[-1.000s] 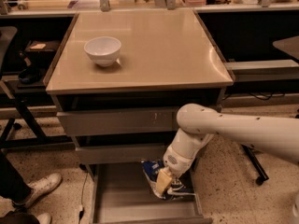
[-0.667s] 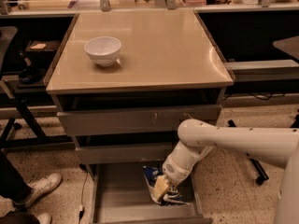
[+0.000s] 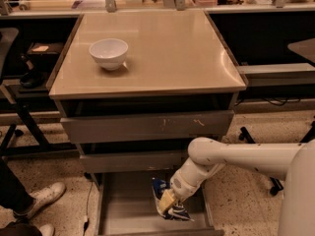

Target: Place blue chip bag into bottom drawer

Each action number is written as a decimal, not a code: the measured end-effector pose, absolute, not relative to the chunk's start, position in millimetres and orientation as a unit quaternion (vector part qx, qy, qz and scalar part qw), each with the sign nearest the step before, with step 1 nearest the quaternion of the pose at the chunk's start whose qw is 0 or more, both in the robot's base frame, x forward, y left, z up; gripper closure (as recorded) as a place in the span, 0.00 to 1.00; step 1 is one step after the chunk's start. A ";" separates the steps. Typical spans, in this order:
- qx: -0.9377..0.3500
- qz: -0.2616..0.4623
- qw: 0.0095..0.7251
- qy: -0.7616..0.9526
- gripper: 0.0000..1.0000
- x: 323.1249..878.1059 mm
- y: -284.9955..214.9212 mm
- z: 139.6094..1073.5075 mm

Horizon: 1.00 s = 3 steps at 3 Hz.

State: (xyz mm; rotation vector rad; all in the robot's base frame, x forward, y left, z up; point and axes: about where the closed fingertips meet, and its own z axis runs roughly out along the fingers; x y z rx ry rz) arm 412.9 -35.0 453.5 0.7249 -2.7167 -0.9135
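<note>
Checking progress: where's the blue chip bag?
The blue chip bag is low in the camera view, right side of the bottom drawer, at the hand.

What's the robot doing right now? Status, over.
Gripper low over bottom drawer, shut on blue chip bag. Bag within drawer, not yet released. Nothing blocking.

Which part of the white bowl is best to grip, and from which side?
Its rim, from above: the bowl stands upright, mouth up, and its round sides may slip. The gripper holds the blue chip bag over the bottom drawer.
</note>
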 end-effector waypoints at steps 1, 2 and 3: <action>0.225 -0.331 0.103 -0.911 1.00 410.0 -24.4 431.6; 0.177 -0.364 0.104 -0.908 1.00 408.1 -3.5 389.8; 0.142 -0.399 0.107 -0.900 1.00 410.6 20.0 345.3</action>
